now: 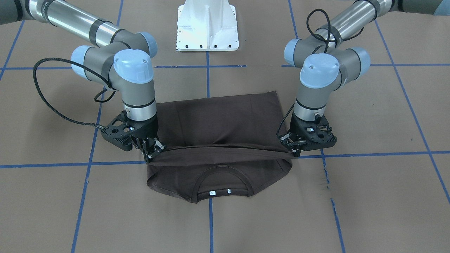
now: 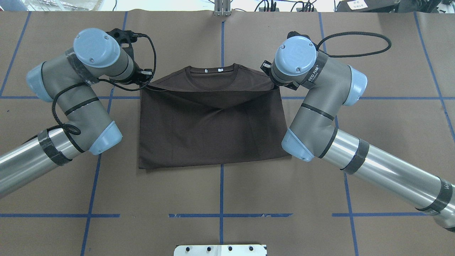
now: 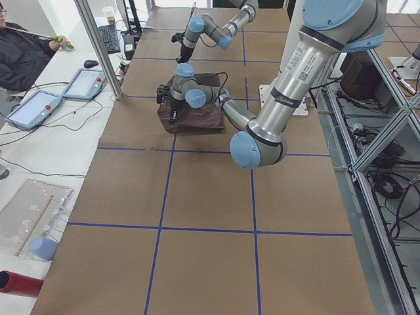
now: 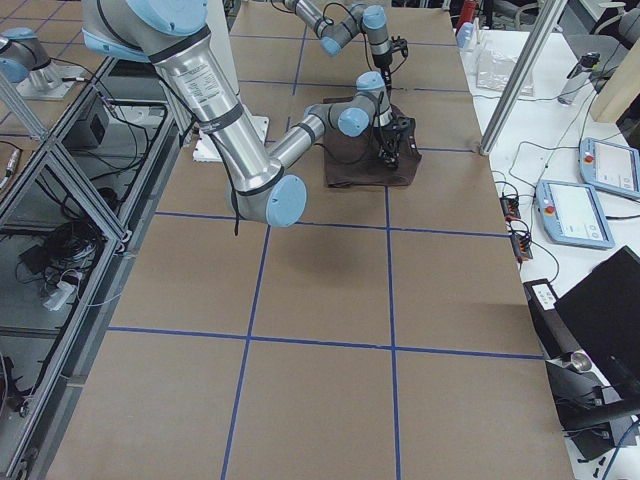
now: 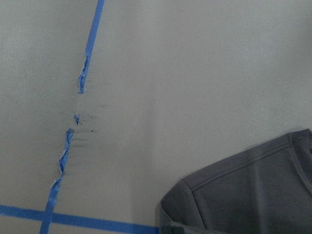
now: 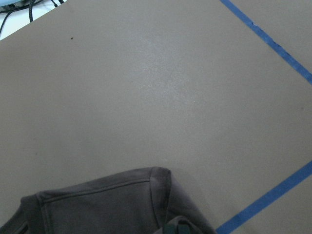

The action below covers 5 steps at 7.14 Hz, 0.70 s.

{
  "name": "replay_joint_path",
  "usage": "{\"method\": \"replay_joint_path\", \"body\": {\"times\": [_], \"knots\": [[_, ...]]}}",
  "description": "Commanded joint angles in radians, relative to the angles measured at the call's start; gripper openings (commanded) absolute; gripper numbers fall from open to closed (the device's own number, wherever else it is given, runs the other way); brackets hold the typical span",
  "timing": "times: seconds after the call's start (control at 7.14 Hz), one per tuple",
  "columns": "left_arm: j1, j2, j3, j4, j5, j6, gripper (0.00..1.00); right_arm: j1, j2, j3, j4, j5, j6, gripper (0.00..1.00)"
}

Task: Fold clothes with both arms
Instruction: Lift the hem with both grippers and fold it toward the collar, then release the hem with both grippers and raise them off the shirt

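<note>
The dark brown T-shirt (image 1: 221, 117) lies flat on the table, collar (image 1: 223, 182) and white neck tags (image 1: 212, 192) at the far side from the robot. Its hem half is folded over and stretched taut between both grippers, just short of the collar. My left gripper (image 1: 294, 151) is shut on one end of that lifted edge, and my right gripper (image 1: 151, 155) is shut on the other end. In the overhead view the shirt (image 2: 213, 128) reads as a rectangle with the collar (image 2: 212, 76) showing beyond the held edge. The wrist views show mostly bare table and some shoulder cloth (image 5: 243, 195) (image 6: 97, 204).
The white base pedestal (image 1: 207, 26) stands at the robot's side of the table. Blue tape lines cross the brown table cover (image 1: 369, 196), with torn tape (image 1: 325, 175) near my left gripper. An operator (image 3: 20, 52) and tablets (image 3: 82, 82) are beyond the table's far edge.
</note>
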Motion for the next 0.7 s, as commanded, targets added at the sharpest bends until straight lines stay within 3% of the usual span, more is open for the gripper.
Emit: {"method": "replay_joint_path", "body": {"times": [0.0, 0.42, 0.56], "knots": [[0.004, -0.002, 0.023, -0.014, 0.006, 0.002, 0.00, 0.011, 0.004, -0.036, 0.008, 0.002, 0.000, 0.00], [0.004, -0.002, 0.025, -0.016, 0.006, 0.031, 0.00, 0.020, 0.004, -0.059, 0.008, 0.003, -0.048, 0.00], [0.001, 0.003, 0.023, -0.016, 0.005, 0.131, 0.99, 0.017, 0.007, -0.068, 0.008, -0.011, -0.121, 0.99]]}}
